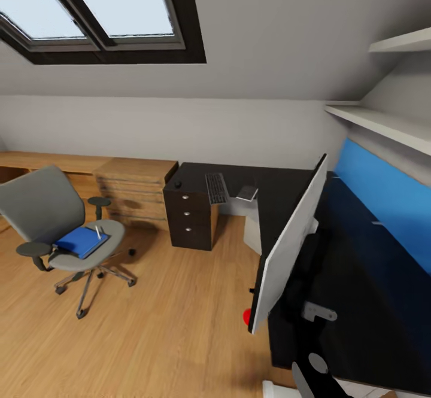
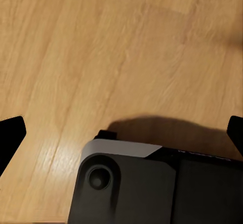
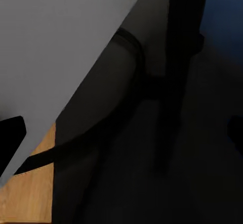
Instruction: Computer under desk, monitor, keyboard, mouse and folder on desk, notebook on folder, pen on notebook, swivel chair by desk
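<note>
At the left of the frame, the swivel chair [image 1: 57, 224] carries the folder [image 1: 81, 241]. At centre, the keyboard [image 1: 216, 188] lies on the surface [image 1: 281, 197]; the monitor [image 1: 290, 248] stands lower right.

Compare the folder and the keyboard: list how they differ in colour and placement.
Colour: the folder is bright blue; the keyboard is black. Placement: the folder rests on the swivel chair's seat, a whitish pen on it; the keyboard lies on the desk. Both are flat rectangles.

head: high, over desk [image 1: 287, 188] | left wrist: floor, close | right wrist: monitor [image 3: 55, 47] back, probably
</note>
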Available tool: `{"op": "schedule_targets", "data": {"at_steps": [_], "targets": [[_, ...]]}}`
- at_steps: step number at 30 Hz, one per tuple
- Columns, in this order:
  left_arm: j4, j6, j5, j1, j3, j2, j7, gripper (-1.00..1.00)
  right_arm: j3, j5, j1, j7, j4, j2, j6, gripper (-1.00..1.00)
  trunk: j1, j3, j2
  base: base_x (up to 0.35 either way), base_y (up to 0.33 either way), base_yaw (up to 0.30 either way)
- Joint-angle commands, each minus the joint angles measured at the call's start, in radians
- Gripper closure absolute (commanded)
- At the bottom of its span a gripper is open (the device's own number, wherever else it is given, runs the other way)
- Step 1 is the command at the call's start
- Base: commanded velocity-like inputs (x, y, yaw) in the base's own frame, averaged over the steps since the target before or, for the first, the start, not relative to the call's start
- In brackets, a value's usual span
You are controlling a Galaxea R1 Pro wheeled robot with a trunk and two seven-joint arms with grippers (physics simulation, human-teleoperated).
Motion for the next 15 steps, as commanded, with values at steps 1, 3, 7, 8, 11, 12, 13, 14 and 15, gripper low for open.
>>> {"op": "schedule_targets", "data": {"at_steps": [1, 3, 7, 8, 11, 12, 13, 14, 15], "targets": [[0.001, -0.004, 0.009, -0.001, -0.009, 0.000, 0.006, -1.00, 0.004, -0.009, -0.001, -0.003, 0.000, -0.001, -0.006, -1.00, 0.001, -0.003, -0.002, 0.006, 0.000, 0.231], [0.001, -0.004, 0.009, -0.001, -0.009, 0.000, 0.006, -1.00, 0.004, -0.009, -0.001, -0.003, 0.000, -0.001, -0.006, -1.00, 0.001, -0.005, -0.002, 0.004, 0.000, 0.231], [0.001, -0.005, 0.007, -0.001, -0.011, 0.000, 0.005, -1.00, 0.004, -0.009, -0.001, -0.003, -0.001, -0.002, -0.006, -1.00, 0.001, -0.008, -0.002, 0.001, 0.000, 0.220], [0.001, -0.005, 0.007, -0.001, -0.011, 0.000, 0.005, -1.00, 0.004, -0.009, -0.001, -0.003, -0.001, -0.002, -0.006, -1.00, 0.001, -0.010, -0.002, 0.000, 0.000, 0.205], [0.001, -0.005, 0.006, -0.001, -0.011, 0.001, 0.005, -1.00, 0.003, -0.009, -0.001, -0.002, 0.001, -0.002, -0.006, -1.00, 0.001, -0.013, -0.002, 0.000, 0.000, 0.197], [0.001, -0.005, 0.006, -0.001, -0.010, 0.002, 0.005, -1.00, 0.003, -0.010, -0.001, -0.002, 0.013, -0.002, -0.006, -1.00, 0.001, -0.014, -0.002, 0.000, 0.000, 0.190], [0.001, -0.005, 0.006, -0.001, -0.010, 0.002, 0.005, -1.00, 0.003, -0.009, -0.001, -0.001, 0.024, -0.002, -0.007, -1.00, 0.001, -0.015, -0.002, 0.000, 0.000, 0.179], [0.001, -0.005, 0.006, -0.001, -0.010, 0.002, 0.005, -1.00, 0.003, -0.009, -0.001, 0.000, 0.035, -0.003, -0.011, -1.00, 0.001, -0.016, -0.002, 0.000, 0.000, 0.140], [0.001, -0.005, 0.006, -0.001, -0.010, 0.002, 0.005, -1.00, 0.003, -0.009, -0.001, 0.000, 0.040, -0.003, -0.015, -1.00, 0.001, -0.017, -0.002, 0.000, 0.000, 0.112]]}}
